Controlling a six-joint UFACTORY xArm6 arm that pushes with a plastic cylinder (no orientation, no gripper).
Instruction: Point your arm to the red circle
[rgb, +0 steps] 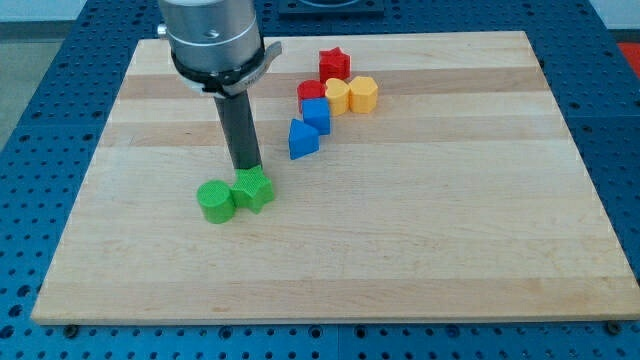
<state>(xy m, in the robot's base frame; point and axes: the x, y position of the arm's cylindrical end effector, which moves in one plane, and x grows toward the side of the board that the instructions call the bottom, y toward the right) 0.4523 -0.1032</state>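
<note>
The red circle (311, 93) lies in a cluster near the view's top centre, touching a blue cube (317, 114) below it and a yellow block (338, 96) at its right. My tip (248, 167) rests well to the lower left of it, right at the top edge of a green star-like block (253, 188). A green cylinder (215, 201) sits beside that block on its left.
A red star (335, 65) stands above the cluster. A second yellow block (363, 93) lies at the cluster's right. A blue triangular block (302, 139) sits below the blue cube. The wooden board (450, 200) ends at blue perforated table on all sides.
</note>
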